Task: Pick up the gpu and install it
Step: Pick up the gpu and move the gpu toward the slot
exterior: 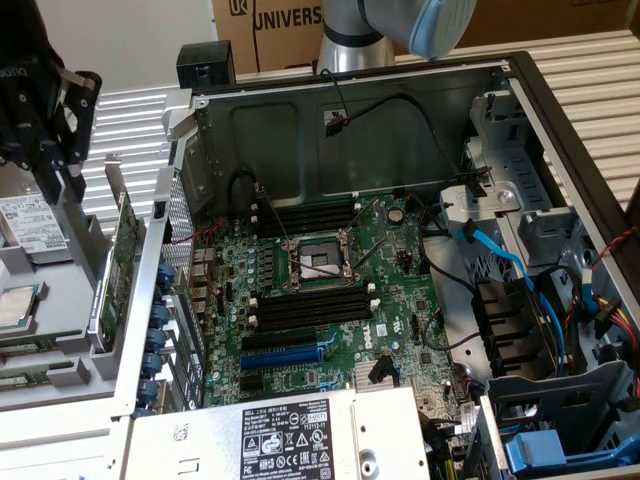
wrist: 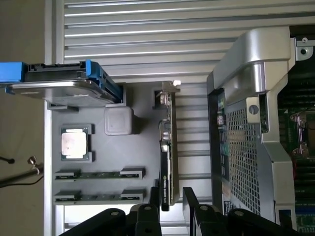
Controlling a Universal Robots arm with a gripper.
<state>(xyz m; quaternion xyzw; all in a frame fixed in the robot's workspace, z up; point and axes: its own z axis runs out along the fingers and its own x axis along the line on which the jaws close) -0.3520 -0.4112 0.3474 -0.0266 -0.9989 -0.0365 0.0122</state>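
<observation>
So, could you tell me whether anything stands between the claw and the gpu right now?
Nothing visible does. In the wrist view the near end of the gpu shows between the fingers of the open claw, with no object in the gap. The card stands on edge in the gray tray beside the computer case.

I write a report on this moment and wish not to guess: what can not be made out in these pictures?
- Exterior view: the gpu stands edge-on in the grey tray; its cooler face is hidden.
- Wrist view: the gripper flanks the gpu's end; whether it touches cannot be told.
- Exterior view: the power supply hides the motherboard's near edge.
</observation>
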